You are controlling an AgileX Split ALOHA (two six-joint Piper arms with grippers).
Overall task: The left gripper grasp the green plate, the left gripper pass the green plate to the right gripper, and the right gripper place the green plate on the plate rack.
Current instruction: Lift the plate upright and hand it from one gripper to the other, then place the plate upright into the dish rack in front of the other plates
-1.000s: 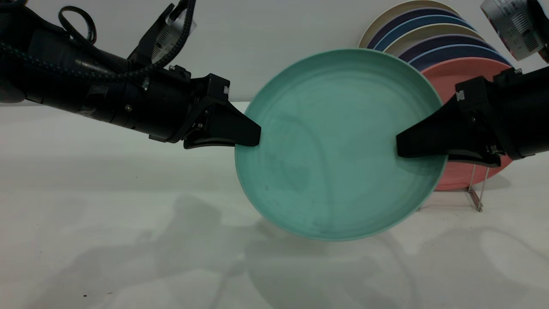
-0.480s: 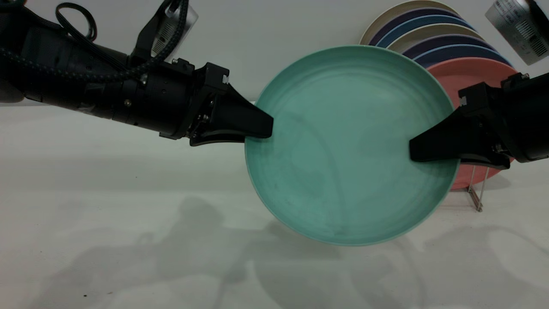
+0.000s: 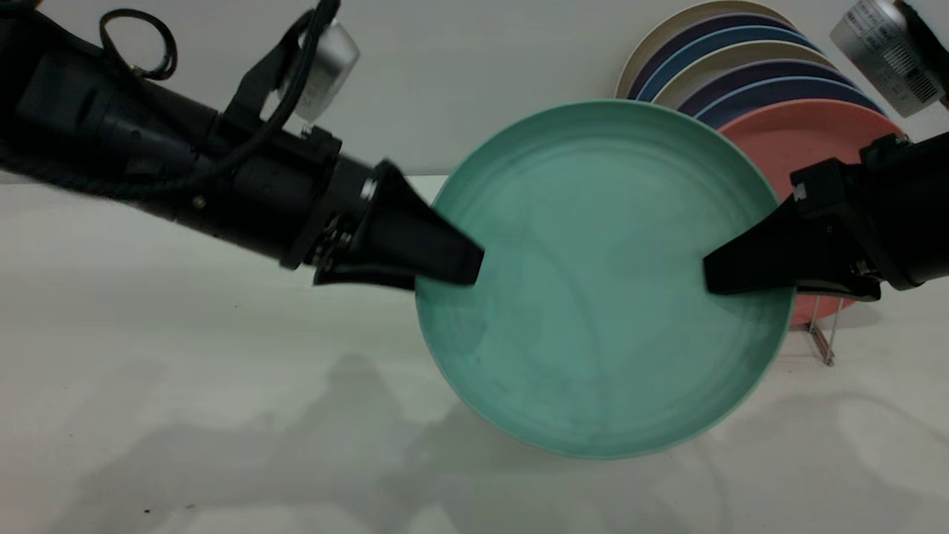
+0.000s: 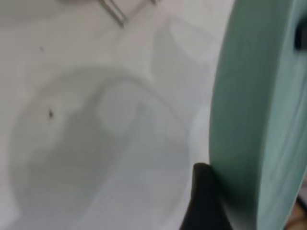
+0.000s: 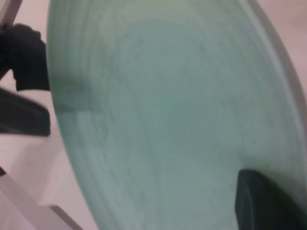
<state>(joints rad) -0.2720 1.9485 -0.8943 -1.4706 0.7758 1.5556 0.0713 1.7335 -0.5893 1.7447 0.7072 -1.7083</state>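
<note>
Light: even, soft, from overhead.
Shadows: diffuse grey patches on the surface [image 3: 222, 415] below the green plate [image 3: 604, 297].
Glare: none on the plate.
Blur: both wrist views soft; left arm [image 3: 185, 178] smeared.

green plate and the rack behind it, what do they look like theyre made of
Green plate: probably plastic or melamine, though glazed ceramic can't be excluded. The finish is matte teal with faint concentric rings, no sharp glare, and a thin rim. Both end effectors, left and right, grip it at opposite edges.

Rack: thin silvery wire, most likely metal, with only a small part showing below the pink plate.
</note>
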